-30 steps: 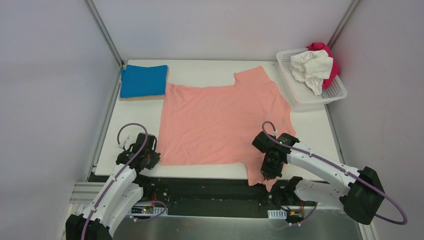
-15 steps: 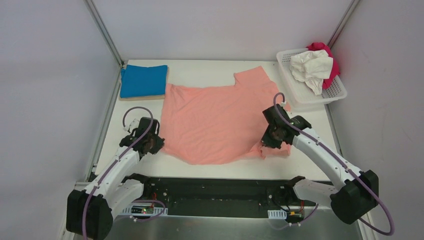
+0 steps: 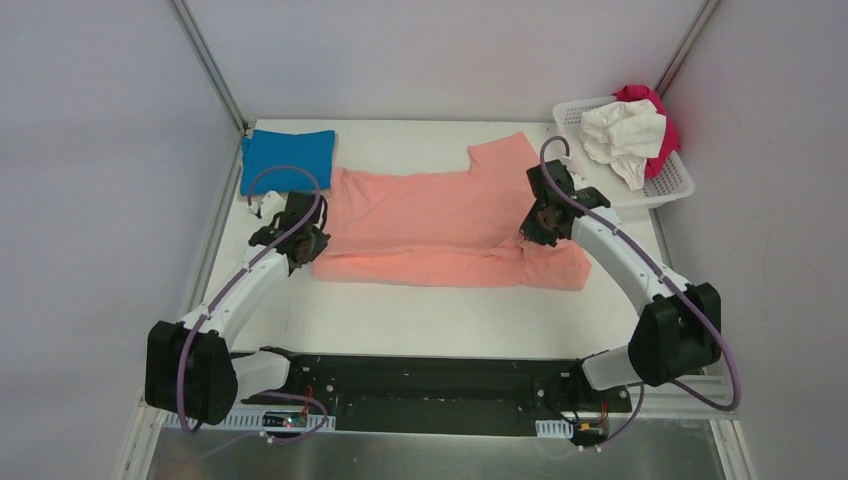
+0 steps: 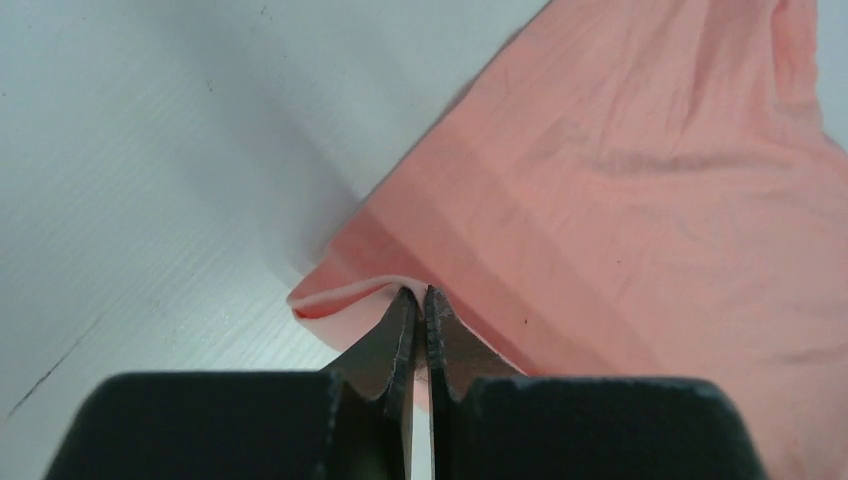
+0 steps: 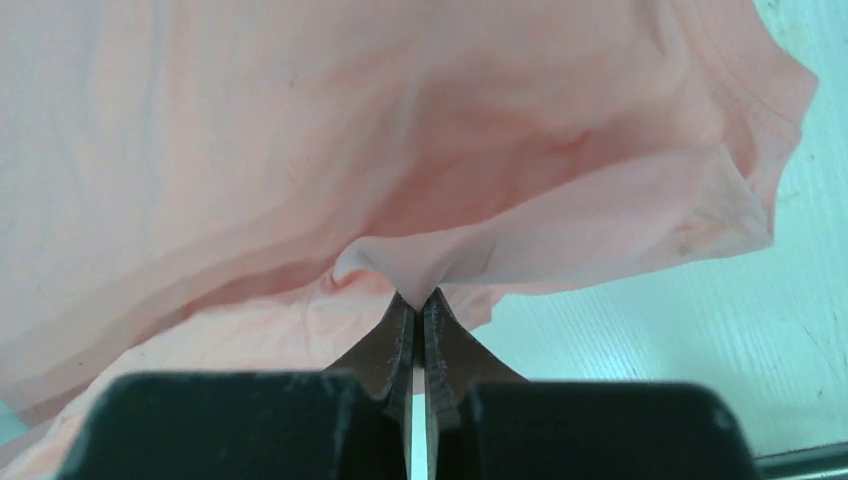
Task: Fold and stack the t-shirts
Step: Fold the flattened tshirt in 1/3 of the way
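We have the salmon-pink t-shirt in the middle of the top view, spread across the white counter and doubled over on itself, with a rounded fold along its lower side and the collar end toward the right of the frame. Our left claw is pinched together on the hem corner at the left end of the shirt, and its wrist view shows a small lip of cloth caught between the tips. Our right claw is clamped the same way on a bunched bit of sleeve and shoulder at the right end, with the cloth hanging loosely from it above the layer beneath. The held edge is not laid flat yet, so we judge this first fold to be about halfway through. In the upper left of the frame the blue t-shirt sits as a neat folded rectangle, which we take to be the start of the stack and the one shirt finished. In the upper right the white lattice basket holds the white t-shirt, crumpled, with the magenta t-shirt bunched behind it, and neither is folded. By our reckoning roughly a quarter of the job is done. What is left is to set this edge down and let go, fold the pink shirt smaller, place it on the blue one, and then take the two basket shirts through the same steps.
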